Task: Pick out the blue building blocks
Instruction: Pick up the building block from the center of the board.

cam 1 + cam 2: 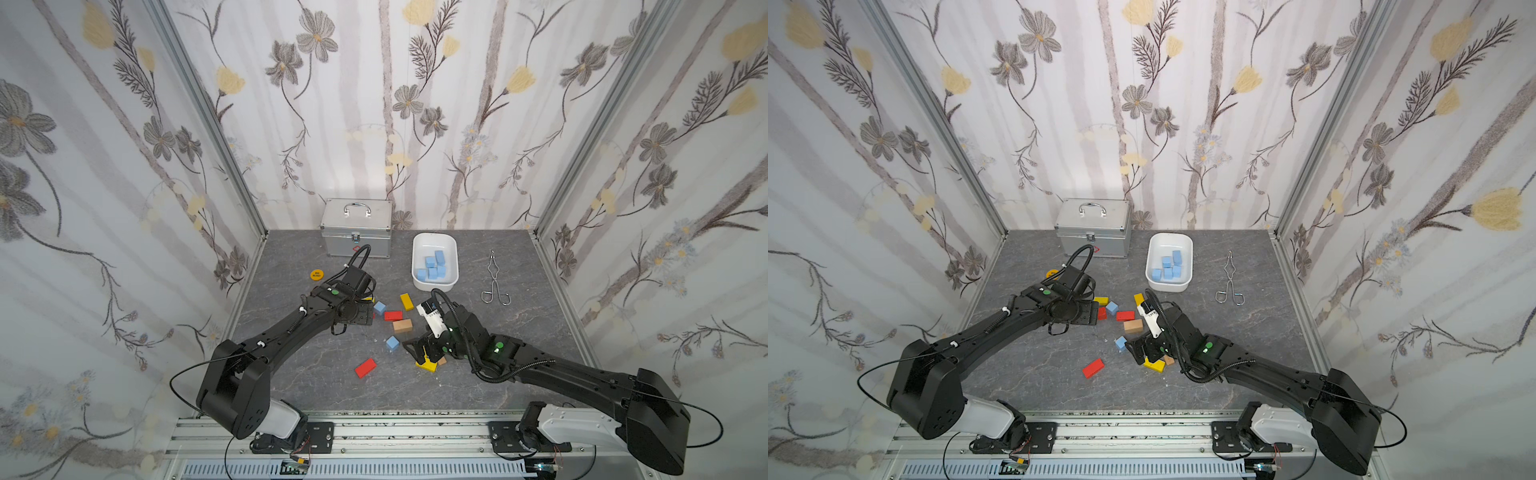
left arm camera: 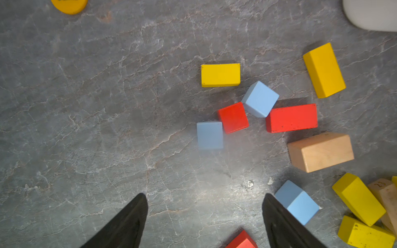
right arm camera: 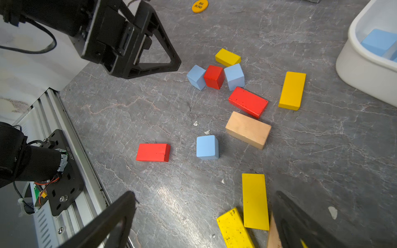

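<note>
L claw (image 2: 204, 195): jaws apart, fairly wide, bare table (image 2: 86, 128) and the end of a red brick between them. Blue cube (image 2: 297, 203) sits just outside one finger (image 2: 279, 219); touching or not, can't tell. Further out, 2nd blue cube (image 2: 210, 135) rests against red cube (image 2: 233, 117). 3rd blue cube (image 2: 260, 98) is at the red cube's other side, next to red brick (image 2: 291, 118). Tan block (image 2: 320, 151) nearby.

R claw (image 3: 205, 193): jaws at full spread, holding nothing, low over yellow bricks (image 3: 255, 201).

Approx. 5 blue blocks (image 1: 434, 266) lie in white tray (image 1: 432, 286) toward the back wall, seen in both top views. Steel case (image 1: 357, 232) stands to one side of the tray, tongs (image 1: 494, 278) to the other.
</note>
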Controlling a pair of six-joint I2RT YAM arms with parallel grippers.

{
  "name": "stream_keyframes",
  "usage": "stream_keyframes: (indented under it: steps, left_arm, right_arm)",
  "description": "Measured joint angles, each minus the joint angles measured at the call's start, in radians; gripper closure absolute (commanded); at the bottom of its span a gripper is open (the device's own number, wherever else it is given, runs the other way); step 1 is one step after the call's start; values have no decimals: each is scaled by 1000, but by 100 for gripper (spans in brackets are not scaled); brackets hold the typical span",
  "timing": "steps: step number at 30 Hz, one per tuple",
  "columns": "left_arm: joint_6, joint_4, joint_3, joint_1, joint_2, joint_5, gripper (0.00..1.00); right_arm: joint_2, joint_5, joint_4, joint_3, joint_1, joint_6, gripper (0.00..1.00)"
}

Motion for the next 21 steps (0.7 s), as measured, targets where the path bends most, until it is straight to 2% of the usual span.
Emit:
stream_keyframes:
  steps: [9,21]
  left_arm:
    - [1,51,-16,64,111,60,21]
    - [5,90,56,78,257,111,23]
  right_arm:
    - [35,5,15,11,10,11,0]
    - [84,2,58,14,10,11,0]
